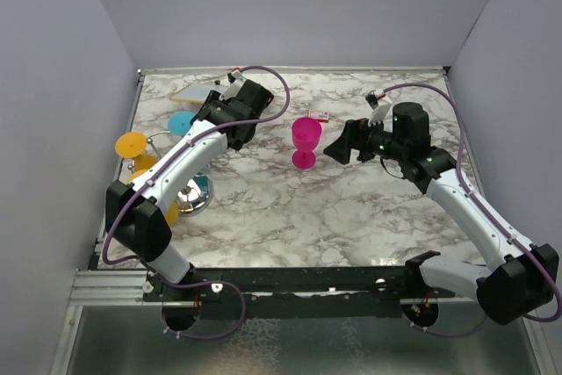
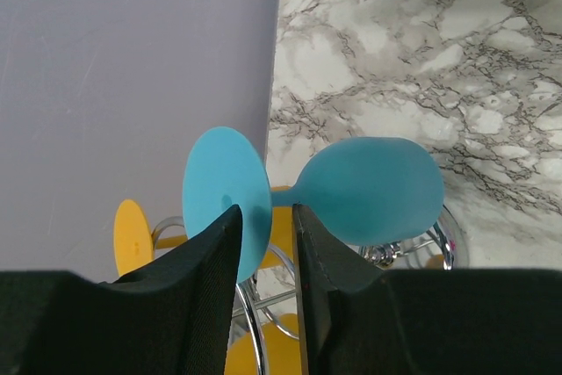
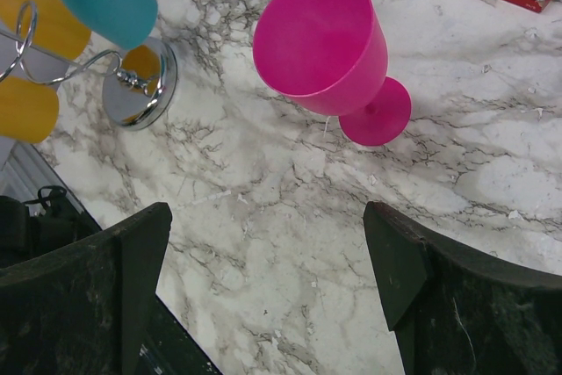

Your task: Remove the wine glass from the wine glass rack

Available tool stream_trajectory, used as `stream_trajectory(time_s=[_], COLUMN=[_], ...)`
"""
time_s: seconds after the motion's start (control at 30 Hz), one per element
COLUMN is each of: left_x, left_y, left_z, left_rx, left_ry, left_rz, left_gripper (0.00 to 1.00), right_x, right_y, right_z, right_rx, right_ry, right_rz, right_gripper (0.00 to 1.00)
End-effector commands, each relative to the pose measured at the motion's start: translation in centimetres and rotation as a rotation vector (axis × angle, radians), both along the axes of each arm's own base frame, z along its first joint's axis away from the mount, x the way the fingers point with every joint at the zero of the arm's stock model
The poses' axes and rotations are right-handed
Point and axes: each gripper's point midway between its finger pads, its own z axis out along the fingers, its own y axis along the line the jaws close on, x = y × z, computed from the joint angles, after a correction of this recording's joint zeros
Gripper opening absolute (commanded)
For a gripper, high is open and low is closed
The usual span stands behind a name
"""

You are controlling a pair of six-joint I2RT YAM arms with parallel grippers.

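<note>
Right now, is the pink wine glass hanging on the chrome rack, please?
No, the pink wine glass stands on its foot on the marble table, apart from the rack.

White-and-black arms (image 1: 180,162), purple cables (image 1: 266,68)

Left arm (image 1: 189,151) reaches forward along the left side, left claw (image 2: 265,210) jaws at a slim gap. Right arm (image 1: 465,199) angled inward, right claw (image 3: 266,212) jaws spread wide.
</note>
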Motion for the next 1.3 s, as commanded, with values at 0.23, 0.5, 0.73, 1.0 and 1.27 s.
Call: stream_trajectory(time_s=[0.23,0.5,0.73,1.0,1.27], left_x=[0.0,-0.1,0.0,0.3,1.1], left_y=[0.5,0.6,0.5,0.6,0.6], left_z=[1.0,1.9,2.1,2.7,4.1], left_rx=[0.014,-0.004,0.002,0.018,0.050], left_ry=[-0.026,-0.045,-0.045,-0.059,-0.096], left_rz=[0.010,0.003,0.002,0.011,0.035], left_gripper=[0.24,0.15,0.06,0.01,0.00], right_x=[0.2,0.3,0.2,0.3,0.3], right_y=[-0.1,0.2,0.1,0.1,0.1], right_z=[0.3,0.1,0.3,0.3,0.3], right_rx=[0.008,0.019,0.019,0.017,0.018], right_ry=[-0.026,-0.013,-0.018,-0.022,-0.020], right_rz=[-0.012,-0.005,-0.009,-0.011,-0.008], right_gripper=[0.93,0.93,0.93,0.93,0.93])
